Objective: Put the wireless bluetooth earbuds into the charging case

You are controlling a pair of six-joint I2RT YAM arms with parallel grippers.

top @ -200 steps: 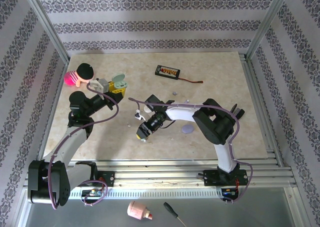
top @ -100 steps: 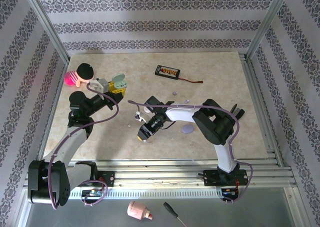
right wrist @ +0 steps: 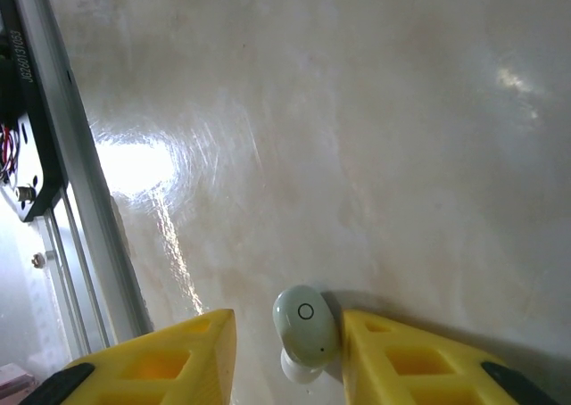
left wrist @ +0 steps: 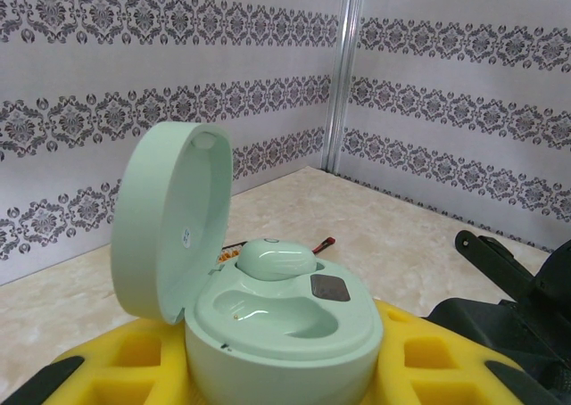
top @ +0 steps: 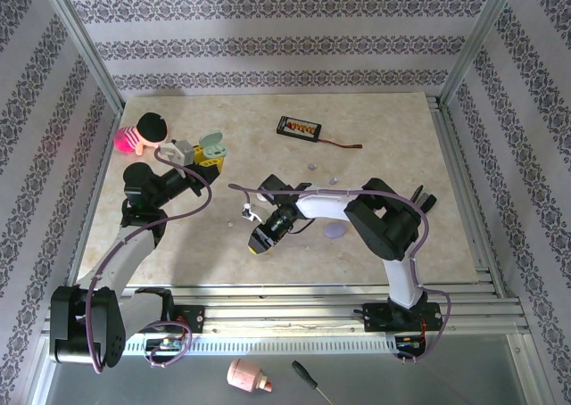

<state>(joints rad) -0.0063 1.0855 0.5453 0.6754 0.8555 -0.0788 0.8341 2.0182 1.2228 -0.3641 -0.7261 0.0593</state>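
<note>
Mint-green little plastic earbud (right wrist: 306,327) lay on the shiny pale table (right wrist: 357,111) | between the yellow fingers (right wrist: 419,362) of the right claw (right wrist: 290,362), just beside one, long side along them | jaws spread, not pinching | left claw (left wrist: 277,369), well apart, pinched the open round mint-green charging case (left wrist: 285,320).

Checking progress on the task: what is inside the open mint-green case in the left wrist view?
One mint earbud sits seated at the back of the case; the near socket is empty. The case's bottom is hidden between the yellow jaws.
</note>
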